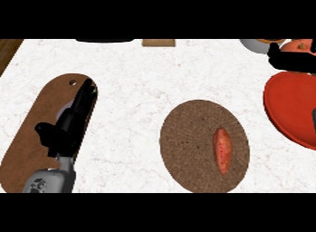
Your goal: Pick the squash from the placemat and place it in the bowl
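Nearest: the left hand is seen over a long brown cutting board at the left of the table, fingers straight and laid together, pointing away, nothing held.

Middle: the squash lies on the round woven placemat, right of the mat's centre, long axis running near to far. It is a slim, orange-red, spindle-shaped piece, tapered at both ends. It is judged light and stiff, with a smooth rind that could slide on black fingers; being rounded, it may roll sideways if nudged from one flank only. It is best taken across the thick midsection, fingers on one long side and thumb on the other (the tapered tips offer little to hold). Nothing else lies on the mat, so approach from above is unobstructed.

Right: the red bowl sits just beside the placemat, partly cut by the frame edge. The grey right forearm crosses its near rim.

Far right: the right hand is seen beyond the bowl, fingers curled round an orange-red rounded object; what that object is cannot be told. A pale round dish shows beside it. That hand is occupied, and its load may need to be set down before the squash can be taken.

Far edge: a dark object and a small tan block are noted, well clear of the work.
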Available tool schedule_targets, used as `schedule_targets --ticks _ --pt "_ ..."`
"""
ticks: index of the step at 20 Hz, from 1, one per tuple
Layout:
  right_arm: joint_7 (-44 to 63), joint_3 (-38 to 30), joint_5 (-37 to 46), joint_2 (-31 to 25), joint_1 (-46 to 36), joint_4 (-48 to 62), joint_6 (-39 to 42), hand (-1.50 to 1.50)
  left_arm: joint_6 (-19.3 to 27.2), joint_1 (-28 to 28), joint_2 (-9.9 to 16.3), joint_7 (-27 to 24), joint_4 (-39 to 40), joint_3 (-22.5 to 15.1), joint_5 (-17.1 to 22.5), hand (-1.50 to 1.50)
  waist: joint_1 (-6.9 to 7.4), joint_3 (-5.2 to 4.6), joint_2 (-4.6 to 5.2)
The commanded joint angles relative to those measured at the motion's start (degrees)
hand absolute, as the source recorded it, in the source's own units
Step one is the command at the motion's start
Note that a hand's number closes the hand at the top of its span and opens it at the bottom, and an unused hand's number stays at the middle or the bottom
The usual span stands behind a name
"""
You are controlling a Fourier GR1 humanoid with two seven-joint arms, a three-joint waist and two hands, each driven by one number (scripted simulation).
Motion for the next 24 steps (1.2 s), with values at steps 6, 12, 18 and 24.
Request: schedule_targets --ticks 6,12,18,24 --pt "-13.43 -6.98 0.38 -4.09 2.42 18.10 -7.27 1.50 -0.86 0.97 0.26 -0.66 -1.09 -0.14 -0.11 0.00 0.28 0.03 0.05" --pt "-21.20 -9.92 0.33 -4.89 5.41 28.09 -13.29 1.50 -0.10 -2.62 -0.85 -1.98 3.95 1.13 0.05 0.00 -0.06 0.02 0.04" --pt "-32.90 -15.13 -8.40 -6.29 7.42 39.55 -11.85 1.50 -1.11 2.18 -0.20 -1.42 -0.64 0.46 0.45 0.00 0.46 0.07 0.00" --pt "-44.65 -21.24 -18.95 -7.40 6.66 47.50 -5.54 -1.50 -0.63 0.12 0.26 -1.34 0.41 0.77 -0.61 0.00 0.19 0.09 0.07"
